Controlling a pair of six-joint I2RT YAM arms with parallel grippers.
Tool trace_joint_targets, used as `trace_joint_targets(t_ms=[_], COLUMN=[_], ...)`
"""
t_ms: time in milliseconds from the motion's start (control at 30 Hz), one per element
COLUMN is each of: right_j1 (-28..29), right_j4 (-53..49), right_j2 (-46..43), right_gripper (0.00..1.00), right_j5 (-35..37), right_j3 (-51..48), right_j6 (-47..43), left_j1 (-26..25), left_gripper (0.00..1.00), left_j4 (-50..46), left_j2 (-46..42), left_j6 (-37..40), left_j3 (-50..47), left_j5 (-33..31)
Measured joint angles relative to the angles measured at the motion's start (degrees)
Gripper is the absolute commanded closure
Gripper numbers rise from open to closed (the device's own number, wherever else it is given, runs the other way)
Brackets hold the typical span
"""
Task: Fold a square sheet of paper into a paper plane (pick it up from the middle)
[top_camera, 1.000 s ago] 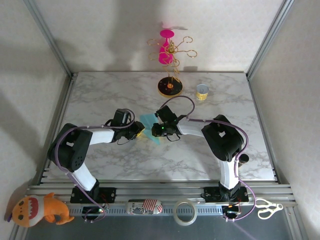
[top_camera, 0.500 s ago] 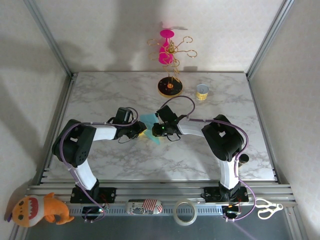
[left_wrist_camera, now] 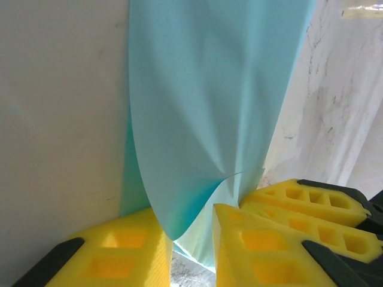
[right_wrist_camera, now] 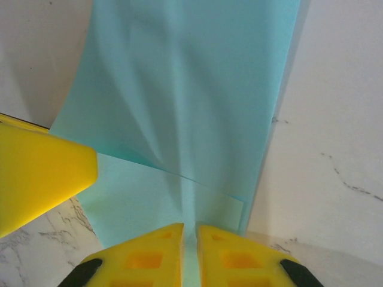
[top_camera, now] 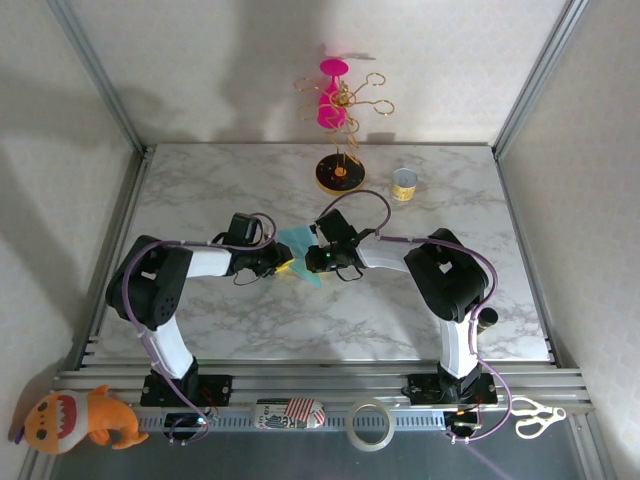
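Square sheet of paper (top_camera: 298,243) sits mid-bench: thin, smooth teal, bowed upward with soft creases, far edge free toward 12 o'clock. Right tool (right_wrist_camera: 190,238) is nearly closed, resting on the sheet's near edge. Left tool (left_wrist_camera: 190,226) shows a narrow gap with paper between its yellow foam fingers; cannot tell if it grips. Marble bench (top_camera: 200,190) is bare toward 6 and 9 o'clock. Left tool has turned slightly since a second ago.

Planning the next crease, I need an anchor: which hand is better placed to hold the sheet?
Right, probably. The right hand rests, slightly open, on the sheet at its near edge. The left hand shows a gap between its fingers, the sheet curled loosely there, so its grip looks unsure.
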Motion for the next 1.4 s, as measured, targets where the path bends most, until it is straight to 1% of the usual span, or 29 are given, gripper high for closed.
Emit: trace_joint_targets(t_ms=[133,267,333,500,600,667,767,900,1033,1233,1400], right_j1=[0.0,-0.1,-0.1,-0.3,-0.3,0.1,1.8,6.7,10.0,12.1,13.8], right_j4=[0.0,0.3,1.1,2.4,5.9,8.5,12.1,16.6,22.8,32.8,38.0], right_j2=[0.0,-0.1,-0.9,-6.9,-12.6,-16.3,-19.8,-20.2,-19.9,-16.5,-12.3], right_gripper=[0.84,0.74,0.71,0.62,0.56,0.53,0.5,0.5,0.51,0.52,0.53], right_j5=[0.0,0.0,0.2,1.3,3.4,5.7,11.3,19.0,23.9,27.7,30.1], right_j3=[0.0,-0.1,-0.7,-3.8,-7.6,-11.1,-15.9,-21.0,-24.7,-26.8,-26.8], right_j6=[-0.6,-2.0,-3.5,-6.6,-7.8,-8.7,-10.8,-15.6,-20.9,-27.5,-31.4], left_j1=[0.4,0.5,0.5,0.1,-1.0,-2.0,-3.6,-5.3,-6.4,-7.2,-7.3], left_gripper=[0.84,0.92,0.94,0.96,0.96,0.96,0.95,0.95,0.95,0.94,0.93], left_j4=[0.6,1.7,2.1,3.0,3.0,2.9,2.4,1.5,0.2,-0.7,-1.3], left_j2=[0.6,1.3,1.3,1.0,0.0,-1.0,-2.9,-4.9,-5.2,-5.2,-5.4], left_j6=[-0.4,-1.2,-2.0,-4.0,-5.8,-7.1,-9.0,-11.5,-13.6,-16.0,-16.7], left_j3=[0.1,0.1,0.1,0.1,0.1,0.1,0.1,0.1,0.3,0.3,0.4], left_j5=[1.0,0.9,0.9,0.1,-1.5,-3.0,-5.6,-8.7,-11.1,-12.9,-13.1])
